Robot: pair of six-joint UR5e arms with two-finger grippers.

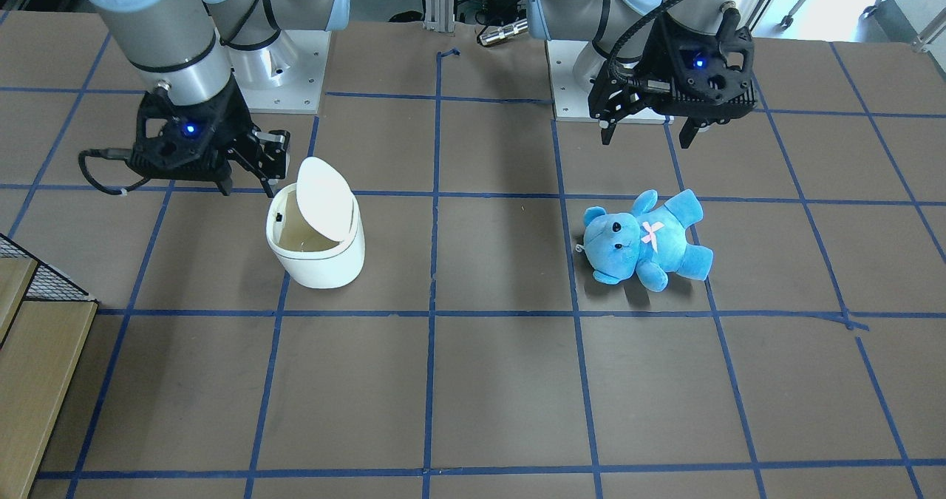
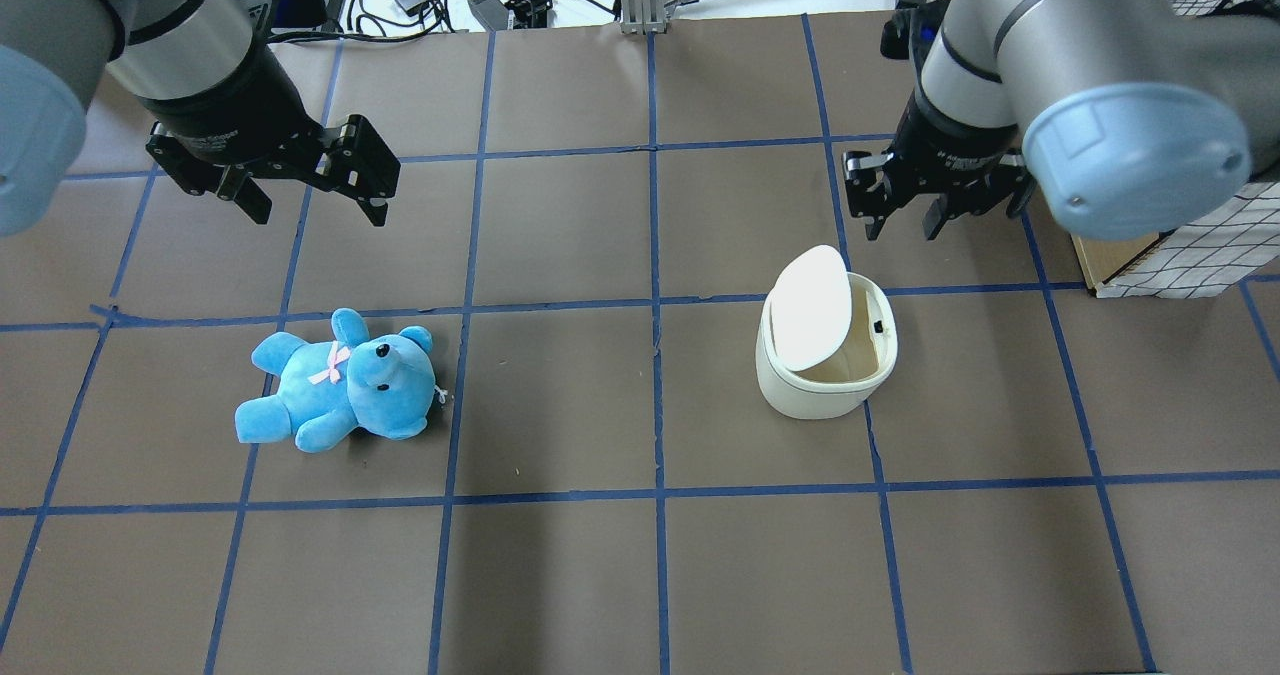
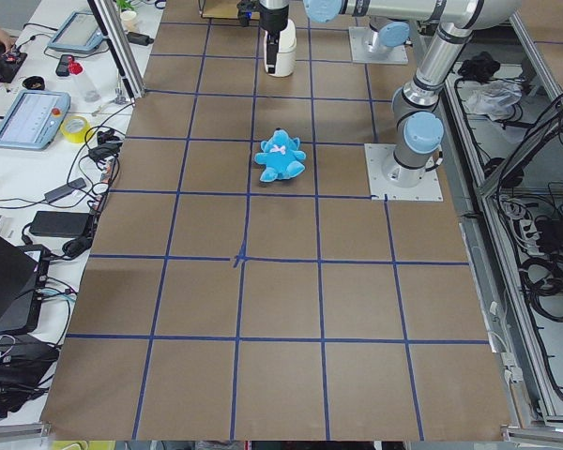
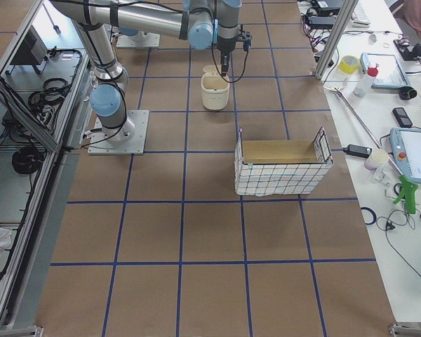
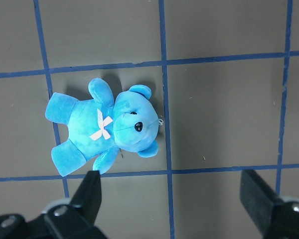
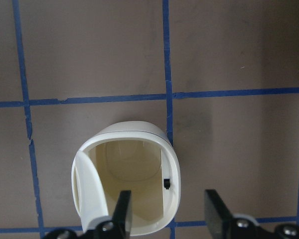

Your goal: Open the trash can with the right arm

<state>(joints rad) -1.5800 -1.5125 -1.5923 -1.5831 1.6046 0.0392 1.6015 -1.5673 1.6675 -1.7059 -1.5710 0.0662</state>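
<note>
The trash can [image 2: 825, 365] stands on the robot's right half of the table [image 2: 560, 575]. Its lid [image 2: 812, 307] is tipped up on edge so the inside shows, so the opening looks done. The right gripper [image 2: 903, 227] hovers above and just beside it, fingers partly apart and empty, apparently clear of the lid. The left gripper [image 2: 316, 212] hangs wide open and empty near the teddy bear [image 2: 340, 387], out of the way.

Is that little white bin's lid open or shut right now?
Open. The bin has its lid tipped up on edge, and the right wrist view looks straight down into its cream-coloured hollow.
</note>
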